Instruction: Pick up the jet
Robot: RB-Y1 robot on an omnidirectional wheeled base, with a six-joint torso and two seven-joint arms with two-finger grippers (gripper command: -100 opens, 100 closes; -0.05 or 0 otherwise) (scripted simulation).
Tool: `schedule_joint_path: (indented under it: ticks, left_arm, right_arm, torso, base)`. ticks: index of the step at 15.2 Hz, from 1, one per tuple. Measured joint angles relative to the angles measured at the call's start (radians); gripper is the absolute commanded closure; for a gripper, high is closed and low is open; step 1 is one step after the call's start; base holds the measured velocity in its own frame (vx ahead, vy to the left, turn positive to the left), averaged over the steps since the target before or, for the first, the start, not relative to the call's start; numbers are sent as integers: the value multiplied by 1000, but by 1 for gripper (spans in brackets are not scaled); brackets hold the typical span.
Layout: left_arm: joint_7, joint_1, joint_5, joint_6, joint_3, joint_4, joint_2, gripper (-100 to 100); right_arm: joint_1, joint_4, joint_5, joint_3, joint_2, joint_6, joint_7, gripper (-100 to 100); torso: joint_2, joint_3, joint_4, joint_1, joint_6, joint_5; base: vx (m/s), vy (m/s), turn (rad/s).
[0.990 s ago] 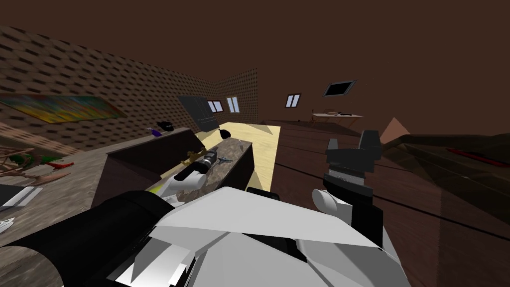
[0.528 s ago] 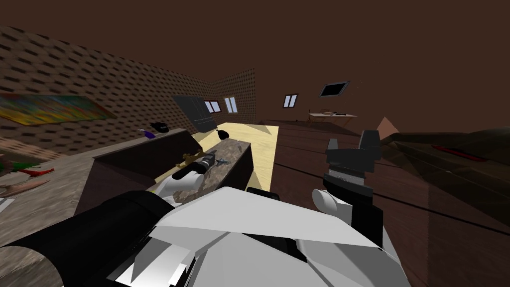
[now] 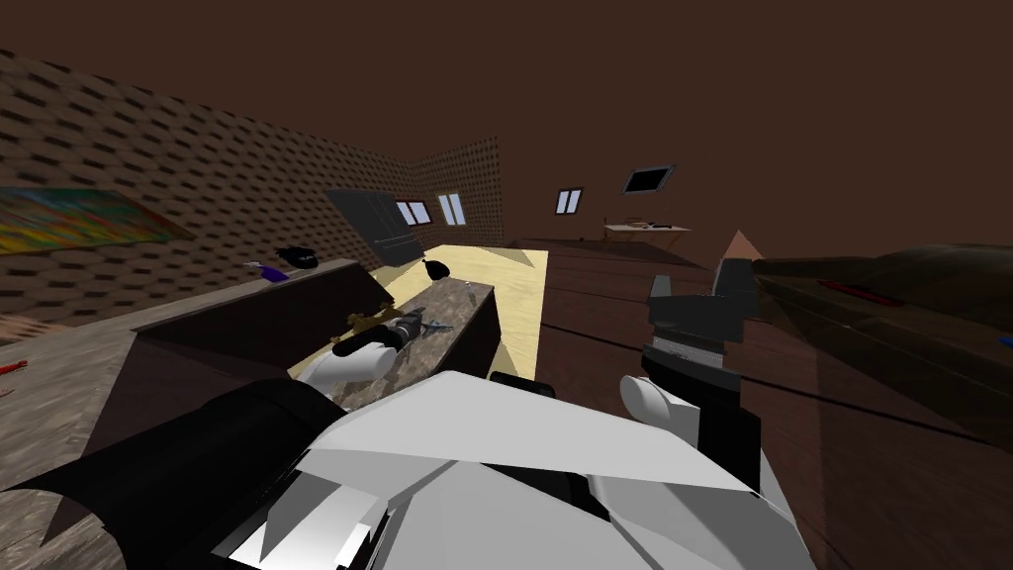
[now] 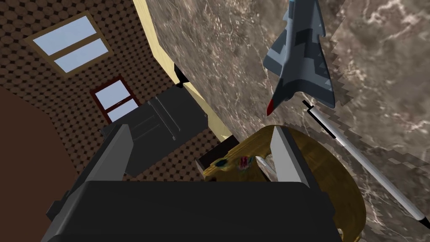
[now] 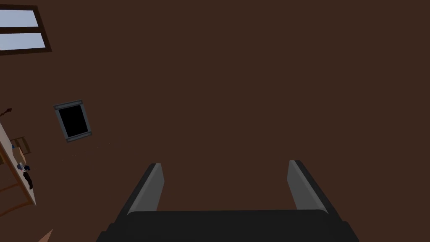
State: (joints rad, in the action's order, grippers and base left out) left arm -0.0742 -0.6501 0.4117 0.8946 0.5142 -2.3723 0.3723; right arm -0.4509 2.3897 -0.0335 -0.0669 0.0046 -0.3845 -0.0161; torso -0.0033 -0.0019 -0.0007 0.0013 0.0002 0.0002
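The jet (image 4: 302,63) is a small grey-blue camouflaged toy plane with a red tail fin tip. It lies flat on a brown marble table top (image 4: 235,46). My left gripper (image 4: 203,143) hovers open just short of it, the jet lying beyond and off to the side of one finger (image 4: 285,155). Seen from the head, the jet (image 3: 436,326) sits just past the left gripper (image 3: 415,322) on the narrow table (image 3: 465,297). My right gripper (image 3: 697,282) is raised at the right, away from the table, and is open and empty (image 5: 224,185).
A golden bowl-like thing (image 4: 323,176) lies under the left gripper, with a thin white rod (image 4: 365,159) beside it near the jet. A dark bench (image 3: 277,307) flanks the table, a black bag (image 3: 436,268) sits on the yellow rug (image 3: 514,297), and dark furniture (image 3: 890,307) stands at right.
My head view has swung, so the room has slid to the left in the picture. The left arm stays over the marble table near the jet; the right arm holds still.
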Motion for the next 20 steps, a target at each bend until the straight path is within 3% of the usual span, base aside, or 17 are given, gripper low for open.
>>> schedule_joint_path:
  ticks: [20]
  left_arm:
    - [22,-50,157,381,121,47,-8,-100]
  right_arm:
    - [0,0,0,0,0,0,0,0]
  torso:
    - [0,0,0,-1,0,0]
  base:
    - [42,14,-96]
